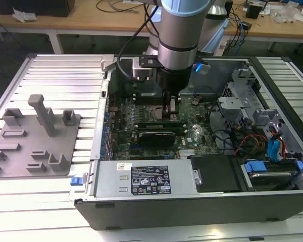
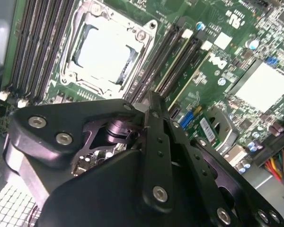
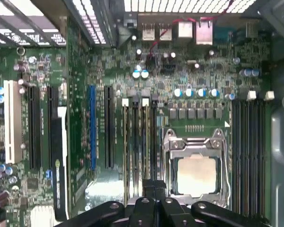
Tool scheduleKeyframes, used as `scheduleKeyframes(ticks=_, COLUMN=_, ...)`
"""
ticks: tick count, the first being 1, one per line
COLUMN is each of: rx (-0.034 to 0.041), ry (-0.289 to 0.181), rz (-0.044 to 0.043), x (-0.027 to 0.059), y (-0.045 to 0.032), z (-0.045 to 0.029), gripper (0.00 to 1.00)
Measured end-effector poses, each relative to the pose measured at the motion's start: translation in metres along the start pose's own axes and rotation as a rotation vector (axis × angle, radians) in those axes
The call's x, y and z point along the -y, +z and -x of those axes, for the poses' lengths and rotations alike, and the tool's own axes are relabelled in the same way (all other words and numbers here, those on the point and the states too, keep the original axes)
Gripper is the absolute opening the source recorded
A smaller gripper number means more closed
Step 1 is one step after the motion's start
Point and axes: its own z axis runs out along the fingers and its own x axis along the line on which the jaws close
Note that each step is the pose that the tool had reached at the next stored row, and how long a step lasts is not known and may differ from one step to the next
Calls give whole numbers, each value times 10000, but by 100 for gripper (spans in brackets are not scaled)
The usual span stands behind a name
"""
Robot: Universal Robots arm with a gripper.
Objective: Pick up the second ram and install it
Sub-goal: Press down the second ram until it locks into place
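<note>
Green motherboard lies in the open computer case, and my arm reaches straight down into it. The pincer sits low over the bank of black memory slots, at 9 o'clock of the silver processor socket as the first wrist view frames it.

The pincer's fingers stand narrow, drawn together, and I see nothing clamped between them. In the first wrist view the pincer hovers at the near end of the slot rows. Two pale edges run along those rows. The one closest to the fingertips I take for the second ram, standing on edge in its slot with a white clip at the far end. In the second wrist view the same stick shows as a thin yellowish line between black slot walls, running away from the pincer. I cannot tell whether the fingertips touch the stick's edge or hang just above it.

In the exterior view the second ram appears as a low green strip just below the pincer. At 9 o'clock of the case, well apart, a grey moulded holder rests on the white slatted desk.
</note>
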Motion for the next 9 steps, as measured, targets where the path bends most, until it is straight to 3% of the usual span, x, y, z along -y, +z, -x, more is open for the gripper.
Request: scheduleKeyframes(ticks=9, rx=1, ry=0, rz=0, x=4, y=-30, z=2, gripper=8)
